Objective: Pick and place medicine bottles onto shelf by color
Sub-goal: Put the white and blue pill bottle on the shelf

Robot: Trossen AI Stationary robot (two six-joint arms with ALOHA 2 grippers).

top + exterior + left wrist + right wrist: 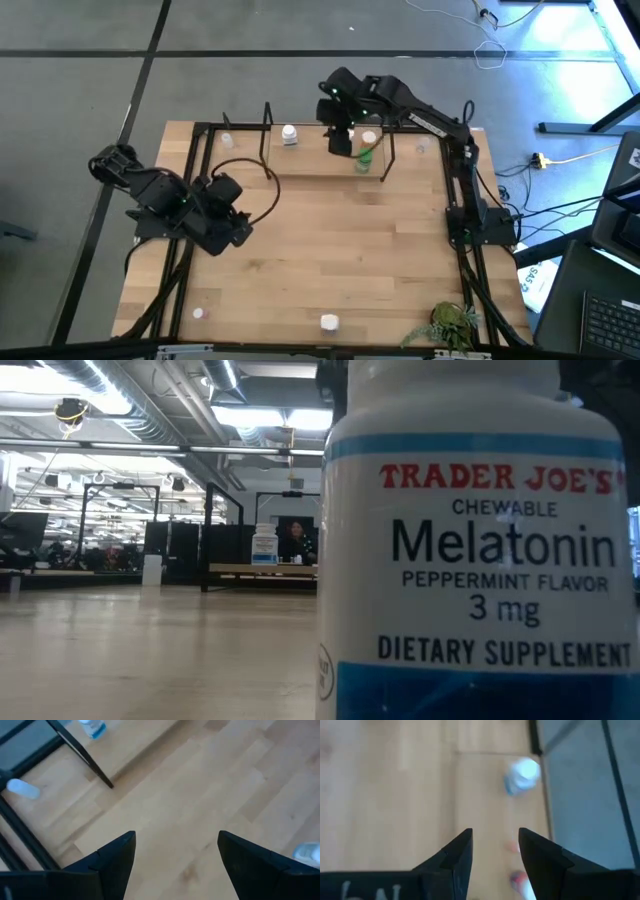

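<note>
Poised over the far-side shelf (300, 160), right gripper (341, 140) with fingers parted and empty, green medicine bottle (364, 160) upright just right of it, white-capped bottle (289, 134) to its left. Moving high over the table's left-middle, left gripper (232, 222), likewise open.

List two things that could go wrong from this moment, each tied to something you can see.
1. The right gripper hangs with open jaws over the shelf, close to a white-capped bottle and a green bottle; a careless descent could topple them.
2. A white bottle stands near the table's front edge; a nudge might send it off.
</note>
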